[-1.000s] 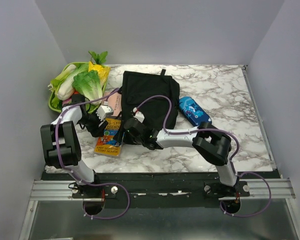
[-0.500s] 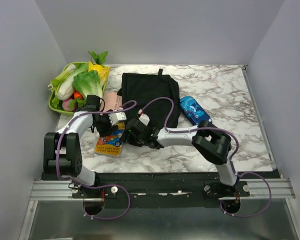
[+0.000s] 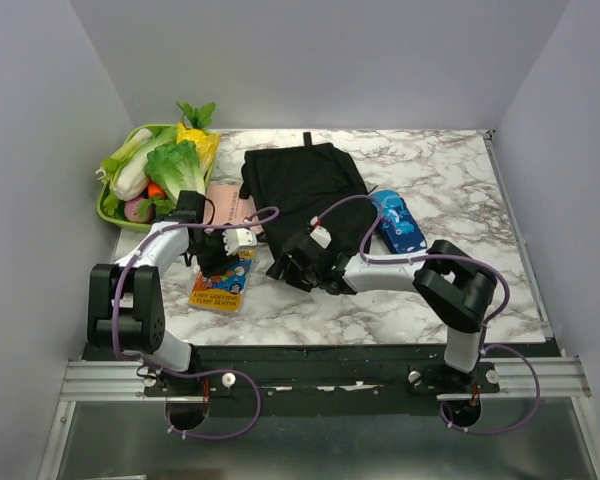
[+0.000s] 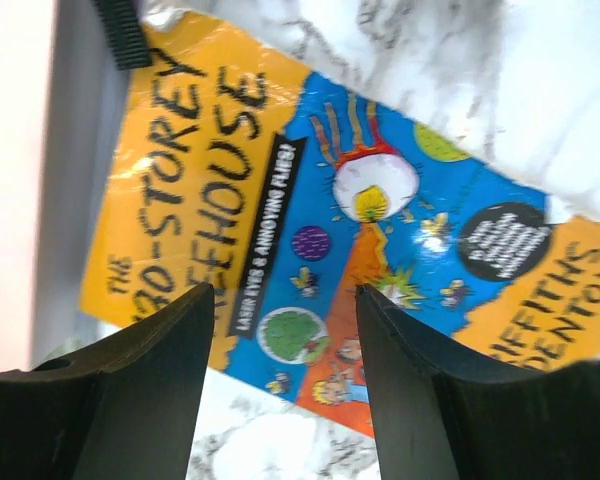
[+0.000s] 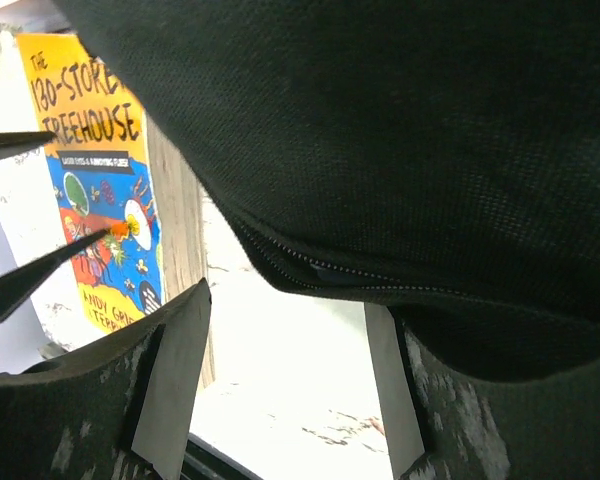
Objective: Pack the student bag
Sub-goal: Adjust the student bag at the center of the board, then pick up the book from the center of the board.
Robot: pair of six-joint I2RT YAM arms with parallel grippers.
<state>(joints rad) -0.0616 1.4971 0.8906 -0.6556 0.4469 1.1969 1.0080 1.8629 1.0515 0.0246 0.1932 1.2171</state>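
The student bag (image 3: 302,185) is a floppy black backpack lying flat in the middle of the marble table. Its zippered edge (image 5: 360,272) hangs just beyond my right gripper (image 5: 296,302), whose jaws stand open with only bright tabletop between them. In the top view my right gripper (image 3: 292,266) is at the bag's near left corner. My left gripper (image 4: 285,292) is open too, poised low over a colourful orange and blue book (image 4: 330,200). The book (image 3: 223,281) lies left of the bag, with my left gripper (image 3: 230,250) above its far end.
A pink notebook (image 3: 230,205) lies between the bag and a green tray (image 3: 107,205) of toy vegetables at the back left. A blue patterned glasses case (image 3: 398,222) rests against the bag's right side. Grey walls enclose the table.
The bag's near side has slid right, nudging the blue case. My right gripper has followed it to the right. My left gripper has shifted slightly right over the book.
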